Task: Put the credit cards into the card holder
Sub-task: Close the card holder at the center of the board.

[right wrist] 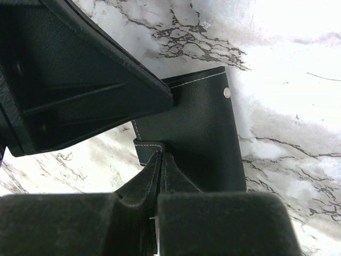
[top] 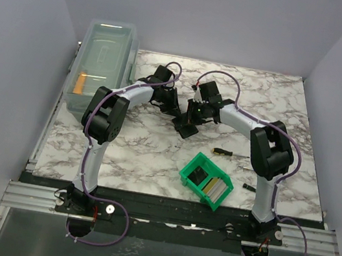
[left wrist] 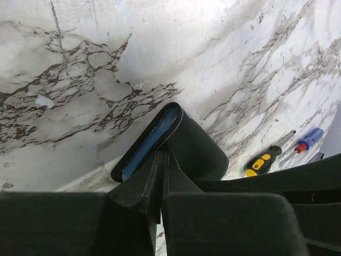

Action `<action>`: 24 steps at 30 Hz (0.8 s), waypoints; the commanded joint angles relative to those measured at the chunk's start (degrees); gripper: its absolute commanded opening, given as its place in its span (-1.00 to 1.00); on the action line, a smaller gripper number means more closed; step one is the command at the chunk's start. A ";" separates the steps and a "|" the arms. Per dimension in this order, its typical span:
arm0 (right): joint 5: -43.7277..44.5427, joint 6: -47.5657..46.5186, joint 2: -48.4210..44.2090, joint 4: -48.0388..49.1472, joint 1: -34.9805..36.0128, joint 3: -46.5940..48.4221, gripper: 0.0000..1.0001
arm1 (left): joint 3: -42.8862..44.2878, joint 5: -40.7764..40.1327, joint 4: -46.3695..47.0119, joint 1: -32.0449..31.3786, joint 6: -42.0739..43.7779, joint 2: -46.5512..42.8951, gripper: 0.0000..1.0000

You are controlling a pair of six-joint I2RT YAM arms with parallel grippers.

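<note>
Claws both clamped on the card holder (top: 186,128) on the bench (top: 291,115): left claw (left wrist: 161,162) on one flap, right claw (right wrist: 161,160) on the other; the credit cards (top: 212,186) sit in the green bin (top: 188,172). Uneven pull could slip a flap free.

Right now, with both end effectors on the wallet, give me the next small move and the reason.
Probably ease the left end effector and right end effector slightly apart to open the card holder. Both are shut on it, only a narrow strip of its blue inner face shows, and the credit cards lie in the green bin.
</note>
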 commanded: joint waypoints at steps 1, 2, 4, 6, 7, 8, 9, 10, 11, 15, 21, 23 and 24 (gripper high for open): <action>1.65 -0.16 -1.76 -2.64 -0.22 0.88 -1.00 | -0.56 -1.25 -5.02 0.19 2.01 1.61 -1.00; 1.85 -0.14 -1.77 -2.66 -0.22 0.74 -1.00 | -0.56 -1.27 -5.03 0.24 2.07 1.53 -1.00; 2.40 0.25 -2.07 -2.12 -0.35 -0.09 -1.00 | -0.65 -1.33 -5.04 0.11 2.07 1.58 -1.00; 3.01 0.59 -2.22 -1.26 -0.67 -0.90 -1.00 | -0.65 -1.30 -5.11 0.22 2.07 1.59 -1.00; 3.33 0.79 -2.24 -0.92 -0.86 -1.24 -1.00 | -0.66 -1.21 -5.11 0.17 2.07 1.53 -1.00; 3.85 0.91 -2.14 -0.76 -1.06 -1.55 -1.00 | -0.65 -1.20 -5.09 0.14 2.07 1.54 -1.00; 4.08 0.95 -1.94 -0.46 -1.28 -1.80 -1.00 | -0.65 -1.16 -5.03 0.15 2.07 1.52 -1.00; 4.12 1.01 -1.92 0.08 -1.47 -2.20 -1.00 | -0.65 -1.20 -5.06 0.13 2.05 1.50 -1.00; 4.20 0.99 -1.81 0.15 -1.55 -2.30 -1.00 | -0.69 -1.27 -5.09 0.15 2.04 1.39 -1.00; 4.20 0.96 -1.15 -0.37 -1.70 -2.43 -1.00 | -0.82 -1.45 -5.11 0.16 2.24 1.23 -1.00; 4.87 1.04 -0.17 -0.20 -1.99 -2.85 -1.00 | -0.65 -1.18 -5.20 0.16 2.16 1.40 -1.00; 5.47 0.71 0.41 -0.37 -2.13 -3.04 -1.00 | -0.71 -1.25 -5.20 0.16 2.26 1.28 -1.00; 5.78 0.44 0.63 -0.43 -2.15 -3.28 -1.00 | -0.73 -1.35 -5.25 0.16 2.33 1.18 -1.00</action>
